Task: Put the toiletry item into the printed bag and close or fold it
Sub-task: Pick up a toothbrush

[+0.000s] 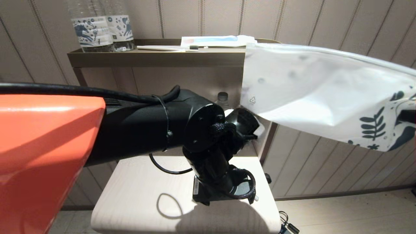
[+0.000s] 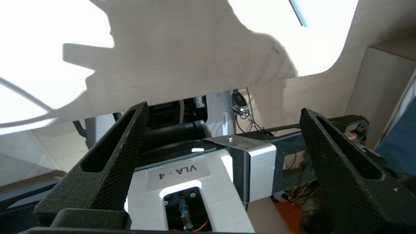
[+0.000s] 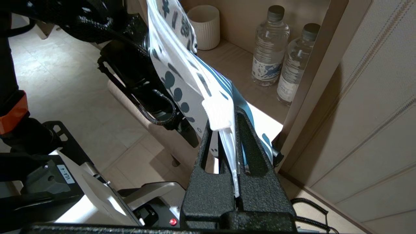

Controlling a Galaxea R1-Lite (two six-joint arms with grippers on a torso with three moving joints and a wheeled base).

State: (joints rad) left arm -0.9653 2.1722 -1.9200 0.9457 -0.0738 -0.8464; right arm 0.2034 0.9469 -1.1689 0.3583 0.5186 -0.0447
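The printed bag point(image 1: 318, 97) hangs in the air at the right, white with dark teal leaves toward its right end. My right gripper point(image 1: 410, 117) is at that end, shut on the bag's strip-seal edge point(image 3: 224, 152); the pouch point(image 3: 175, 65) stretches away from its fingers. My left gripper point(image 1: 227, 196) points down over the beige table point(image 1: 136, 195), below the bag's left end. Its fingers point(image 2: 110, 156) stand wide apart with nothing between them. A thin pale blue-white strip point(image 2: 298, 13) lies on the sunlit tabletop; I cannot tell whether it is the toiletry item.
The top shelf point(image 1: 156, 58) holds two water bottles point(image 1: 100, 29), a white toothbrush with dark bristles point(image 1: 162, 48) and a flat white-and-light-blue packet point(image 1: 214, 40). In the lower shelf stand two bottles point(image 3: 269, 48) and a ribbed white cup point(image 3: 204, 27). The cabinet's side panel point(image 1: 265, 139) adjoins the table.
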